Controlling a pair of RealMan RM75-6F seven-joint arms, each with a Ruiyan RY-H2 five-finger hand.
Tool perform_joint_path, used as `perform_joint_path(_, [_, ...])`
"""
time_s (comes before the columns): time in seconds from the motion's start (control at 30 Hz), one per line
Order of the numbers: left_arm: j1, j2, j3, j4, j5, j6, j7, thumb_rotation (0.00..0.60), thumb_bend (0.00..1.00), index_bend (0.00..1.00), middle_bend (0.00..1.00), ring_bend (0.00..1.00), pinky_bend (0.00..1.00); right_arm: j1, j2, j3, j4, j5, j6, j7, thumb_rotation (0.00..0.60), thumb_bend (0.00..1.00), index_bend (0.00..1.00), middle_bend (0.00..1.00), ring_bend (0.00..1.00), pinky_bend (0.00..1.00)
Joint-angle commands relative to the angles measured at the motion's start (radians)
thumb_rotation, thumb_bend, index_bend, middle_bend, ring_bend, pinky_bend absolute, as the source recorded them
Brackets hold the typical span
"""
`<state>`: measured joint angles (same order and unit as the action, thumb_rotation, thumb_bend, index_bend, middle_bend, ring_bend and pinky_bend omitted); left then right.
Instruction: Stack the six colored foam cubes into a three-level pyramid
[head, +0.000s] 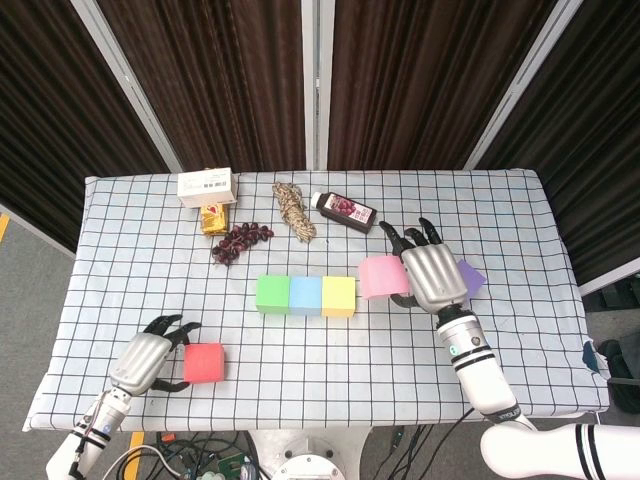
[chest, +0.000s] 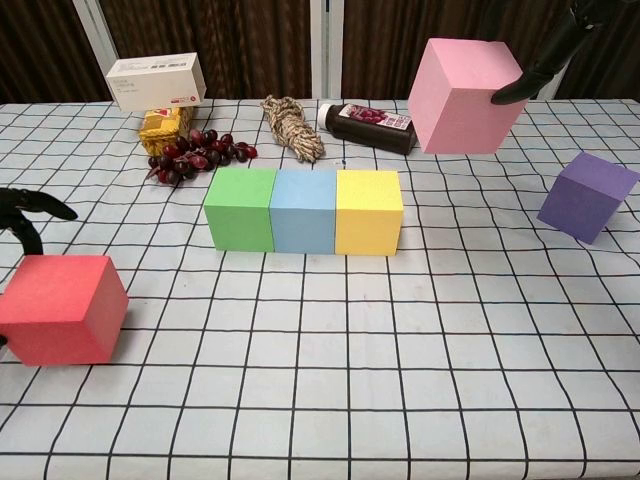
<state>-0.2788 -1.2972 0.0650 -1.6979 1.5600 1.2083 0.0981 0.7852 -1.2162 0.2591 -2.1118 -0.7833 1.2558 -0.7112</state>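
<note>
Green (head: 272, 294), blue (head: 305, 295) and yellow (head: 338, 296) cubes stand in a touching row mid-table. My right hand (head: 432, 278) holds the pink cube (chest: 465, 82) in the air, tilted, right of and above the yellow cube (chest: 369, 211). The purple cube (chest: 588, 196) lies on the cloth to the right, half hidden behind that hand in the head view. At the front left the red cube (head: 203, 362) rests on the table. My left hand (head: 145, 360) grips its left side, with fingers (chest: 25, 210) at the far face and the thumb at the near face.
Along the far side lie a white box (head: 207, 185), a yellow packet (head: 213, 218), dark grapes (head: 240, 240), a rope bundle (head: 294, 210) and a dark bottle (head: 345, 209). The table's front edge runs close to my left hand.
</note>
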Motion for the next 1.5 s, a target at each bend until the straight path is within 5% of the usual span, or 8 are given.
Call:
perform_joint_path(0.03, [0.007,0.008,0.003,0.006,0.009,0.014,-0.034,0.6,0.02,0.18,0.43,0.12,0.15,0.009,-0.005,-0.001,0.0,0.008,0.0,-0.008,0.6,0.09,0.0,0.53,0.17,0.0])
perform_joint_path(0.67, [0.041,0.042,-0.002,0.097,0.039,0.118,-0.237,0.6,0.02,0.18,0.44,0.12,0.15,0.106,-0.106,0.004,-0.004,0.135,0.053,-0.138,0.6,0.09,0.0,0.54,0.18,0.0])
perform_joint_path(1.5, [0.066,0.068,0.006,0.186,0.058,0.163,-0.407,0.6,0.02,0.18,0.44,0.12,0.15,0.38,-0.383,0.159,0.154,0.547,0.226,-0.379,0.6,0.1,0.0,0.55,0.19,0.0])
